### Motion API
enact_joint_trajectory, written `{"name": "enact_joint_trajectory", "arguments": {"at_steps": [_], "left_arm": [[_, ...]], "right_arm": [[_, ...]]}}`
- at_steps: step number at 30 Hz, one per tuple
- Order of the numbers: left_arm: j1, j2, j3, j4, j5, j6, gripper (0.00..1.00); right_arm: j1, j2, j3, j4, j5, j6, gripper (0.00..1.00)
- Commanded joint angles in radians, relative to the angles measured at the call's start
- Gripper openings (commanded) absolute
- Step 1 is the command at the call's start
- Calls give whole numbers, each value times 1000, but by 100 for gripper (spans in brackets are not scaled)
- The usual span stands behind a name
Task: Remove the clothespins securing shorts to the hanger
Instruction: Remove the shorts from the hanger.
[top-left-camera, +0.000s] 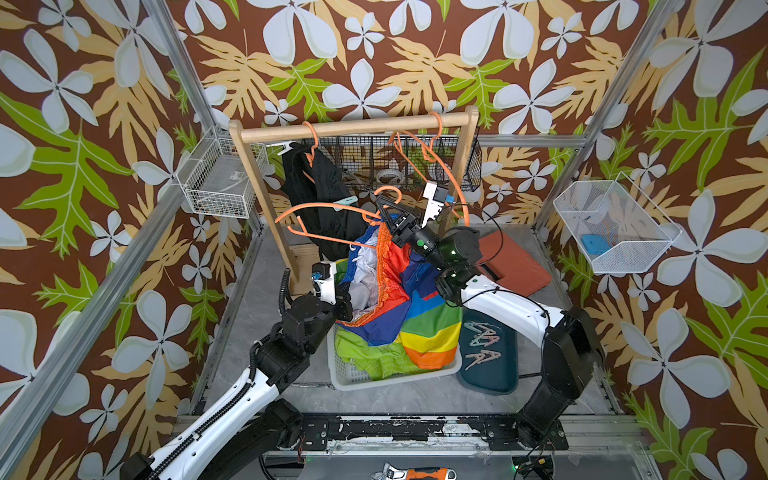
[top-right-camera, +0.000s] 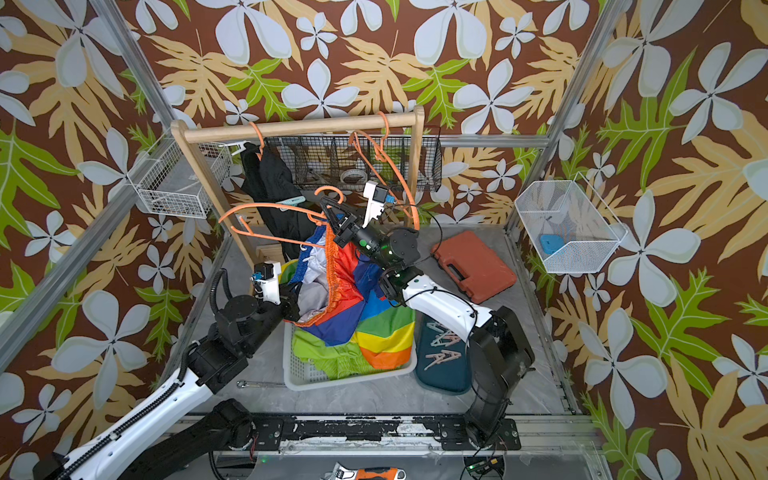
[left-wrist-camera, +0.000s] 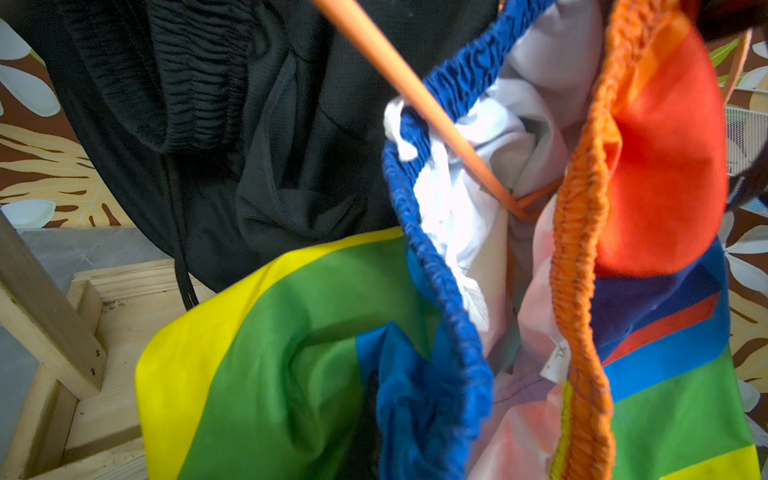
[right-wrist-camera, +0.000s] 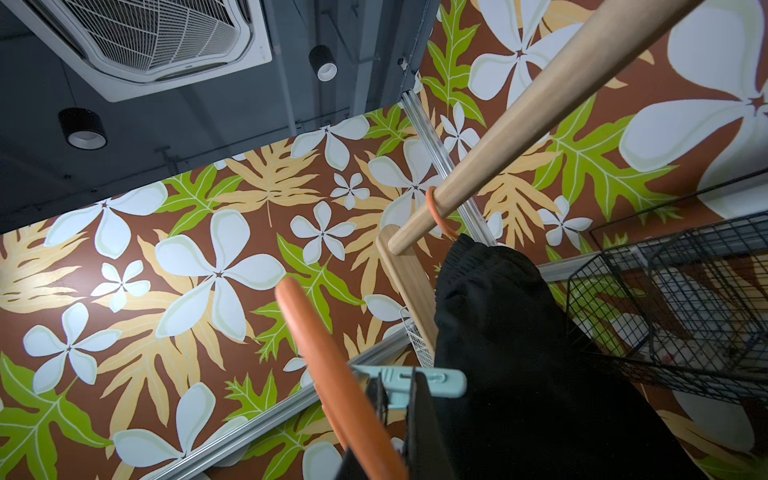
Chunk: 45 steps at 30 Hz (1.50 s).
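matt wooden rail (top-left-camera: 353, 124), smooth plastic hanger (top-left-camera: 328, 208)

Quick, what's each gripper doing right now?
Left gripper: closed, apparently pinching the colour-blocked shorts; its tips are hidden in fabric.
Right gripper: closed on the orange hanger.

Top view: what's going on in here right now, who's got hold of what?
The right gripper is shut on a slim orange hanger, held clear of the wooden rack. From it hang colour-blocked shorts, sagging into the white plastic basket over lime green shorts. The left gripper seems to pinch the colour-blocked pair lower down. Pale plastic clothespins lie on the dark teal tray; one mint clothespin sits beside the black shorts hanging on the rack.
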Motion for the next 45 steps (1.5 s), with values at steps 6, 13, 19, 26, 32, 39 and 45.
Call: {"name": "enact_joint_trajectory", "arguments": {"at_steps": [6, 13, 19, 26, 32, 39, 45], "left_arm": [[-5, -15, -32, 51, -31, -6, 0], [-22, 6, -78, 97, -90, -10, 0], [-66, 30, -102, 108, -146, -2, 0], [-176, 20, -109, 114, -172, -34, 0], [-240, 13, -85, 108, -112, -74, 12], [-241, -84, -41, 63, -188, -47, 100], [-241, -101, 115, -130, -298, 34, 100]], "right_arm": [[0, 41, 181, -28, -61, 51, 0], [-1, 33, 269, -93, -117, 131, 0], [-9, -30, 265, -165, -104, 116, 0], [-15, -80, 223, -220, -100, 71, 0], [-14, -138, 67, -204, -90, 38, 0], [-15, -220, -107, -251, -64, -67, 0], [-20, -292, -194, -355, -40, -183, 0]]}}
